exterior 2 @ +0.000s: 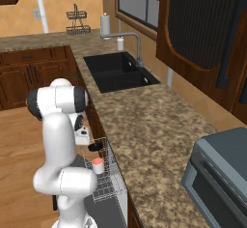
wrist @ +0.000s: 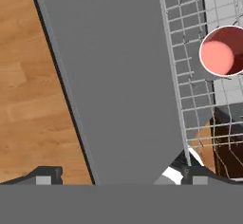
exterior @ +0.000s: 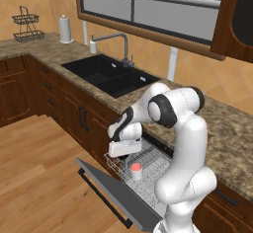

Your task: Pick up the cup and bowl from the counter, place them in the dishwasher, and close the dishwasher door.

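The counter (exterior: pixel 225 123) is seen as a long slab of brown-and-grey speckled granite laid over dark wooden cabinets (exterior: pixel 20 91), with a black rectangular double sink (exterior: pixel 109 74) sunk into it and a grey gooseneck tap (exterior: pixel 118 42) standing behind the basin. At the far corner a white cylindrical paper-towel roll (exterior: pixel 65 28) and a thin black wire stand (exterior: pixel 27 25) are placed on the stone. In the right base view a boxy grey toaster oven (exterior 2: pixel 222 178) with a dark glass front is set on the near end of the counter. The floor (exterior: pixel 34 177) is laid with pale wood planks.

The dishwasher (exterior: pixel 158 145) is built in below the counter, and the dishwasher door (exterior: pixel 118 190), a flat matte grey panel with a long black bar handle along its outer edge, is dropped fully open over the floor. The white wire rack (exterior: pixel 148 170), a fine square grid, is pulled out over the door.

The cup (exterior: pixel 136 171), a small white cylinder with a pink-red inside, stands upright in the rack. The bowl (exterior 2: pixel 95 147), shallow, round and glossy black, is seen in the right base view resting in the rack just beyond the cup, towards the sink.

The gripper (exterior: pixel 124 150) hangs over the rack beside the cup, pointing down. In the hand view its dark finger tips (wrist: pixel 45 176) are set wide apart, nothing between them.
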Robot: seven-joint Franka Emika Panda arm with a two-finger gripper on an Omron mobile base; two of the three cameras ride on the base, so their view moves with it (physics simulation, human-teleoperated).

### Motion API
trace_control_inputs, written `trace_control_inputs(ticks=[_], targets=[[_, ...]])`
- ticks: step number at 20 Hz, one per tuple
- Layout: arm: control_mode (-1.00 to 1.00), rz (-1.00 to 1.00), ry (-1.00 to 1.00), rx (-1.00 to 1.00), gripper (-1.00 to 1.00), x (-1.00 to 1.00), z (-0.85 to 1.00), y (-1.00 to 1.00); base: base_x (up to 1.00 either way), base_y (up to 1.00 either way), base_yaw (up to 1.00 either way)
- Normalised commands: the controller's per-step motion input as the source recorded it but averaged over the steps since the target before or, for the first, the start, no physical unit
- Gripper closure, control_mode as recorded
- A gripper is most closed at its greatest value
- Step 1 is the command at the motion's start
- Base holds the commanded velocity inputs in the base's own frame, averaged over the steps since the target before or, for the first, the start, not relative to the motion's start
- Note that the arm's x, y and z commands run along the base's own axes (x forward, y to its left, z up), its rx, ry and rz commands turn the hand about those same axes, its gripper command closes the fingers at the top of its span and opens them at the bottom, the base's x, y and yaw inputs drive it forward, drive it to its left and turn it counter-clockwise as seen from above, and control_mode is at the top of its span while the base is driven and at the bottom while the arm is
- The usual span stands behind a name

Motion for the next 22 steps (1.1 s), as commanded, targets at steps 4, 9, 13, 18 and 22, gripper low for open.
trace_control_inputs(ticks=[4, 9, 13, 18, 22], targets=[[-1.00, 0.00, -0.03, -0.05, -1.00, -0.84, 0.67, 0.26, 0.00, 0.00, 0.00], [-1.00, 0.00, -0.03, -0.17, -1.00, -0.72, 0.39, 0.55, 0.00, 0.00, 0.00], [-1.00, 0.01, -0.03, -0.20, -1.00, -0.36, 0.15, 0.72, 0.00, 0.00, 0.00], [-1.00, 0.00, 0.00, -0.17, -1.00, 0.00, 0.00, 0.68, 0.00, 0.00, 0.00], [-1.00, 0.00, 0.00, -0.12, -1.00, 0.00, -0.20, 0.45, 0.00, 0.00, 0.00]])
